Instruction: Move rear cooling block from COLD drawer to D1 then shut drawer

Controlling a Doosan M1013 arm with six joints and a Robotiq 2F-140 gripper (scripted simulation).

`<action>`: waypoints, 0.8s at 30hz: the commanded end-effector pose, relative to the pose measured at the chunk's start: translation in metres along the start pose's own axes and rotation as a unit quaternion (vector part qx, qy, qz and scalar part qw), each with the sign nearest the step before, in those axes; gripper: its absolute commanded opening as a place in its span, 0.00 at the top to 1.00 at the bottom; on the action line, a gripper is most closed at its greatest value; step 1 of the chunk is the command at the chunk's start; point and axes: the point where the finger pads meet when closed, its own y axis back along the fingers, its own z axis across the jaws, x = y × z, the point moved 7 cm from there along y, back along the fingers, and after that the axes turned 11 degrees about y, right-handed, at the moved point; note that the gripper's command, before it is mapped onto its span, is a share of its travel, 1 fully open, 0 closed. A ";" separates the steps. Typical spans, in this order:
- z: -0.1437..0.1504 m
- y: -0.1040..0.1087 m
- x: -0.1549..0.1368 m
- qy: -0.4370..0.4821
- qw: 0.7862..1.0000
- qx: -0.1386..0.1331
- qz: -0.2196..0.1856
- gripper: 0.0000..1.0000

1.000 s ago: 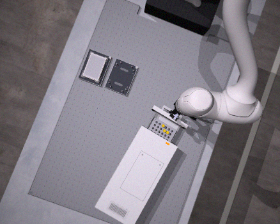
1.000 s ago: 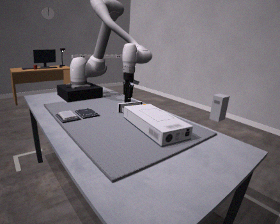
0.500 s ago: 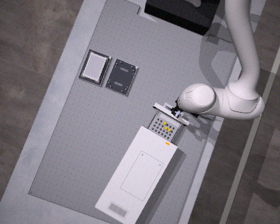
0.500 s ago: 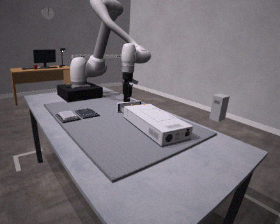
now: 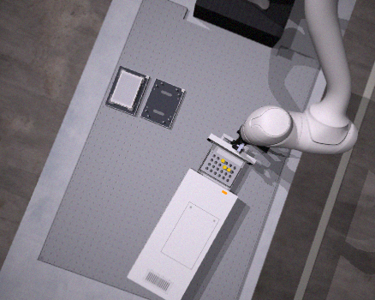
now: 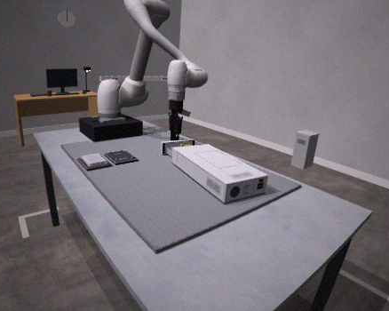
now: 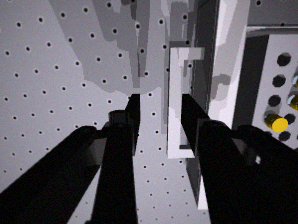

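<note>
The white cooler COLD (image 5: 189,231) (image 6: 218,171) has its drawer (image 6: 180,142) pulled partly out, and its orange lamp (image 5: 224,193) is lit. One grey cooling block (image 5: 217,171) (image 7: 280,100) with yellow tubes (image 5: 223,161) (image 7: 276,122) shows in the drawer, right behind the front panel. A second block is not in view. My gripper (image 5: 241,147) (image 6: 176,133) (image 7: 160,107) hangs at the white drawer handle (image 7: 175,100). Its fingers stand apart, one on each side of the handle bar. The right finger is against the bar, and deck shows between the bar and the left finger.
Deck slot D1 (image 5: 163,103) (image 6: 120,156) is a dark plate with locators, left of the drawer. D2 (image 5: 127,91) (image 6: 94,161) beyond it holds a light plate. The black robot base (image 5: 245,19) (image 6: 111,128) stands at the back of the perforated deck.
</note>
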 end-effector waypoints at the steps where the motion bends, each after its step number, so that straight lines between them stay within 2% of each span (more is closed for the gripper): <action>1: -0.005 0.001 0.002 0.002 1.000 -0.001 0.000 0.66; 24: -0.031 0.001 0.007 0.001 1.000 -0.002 0.000 0.66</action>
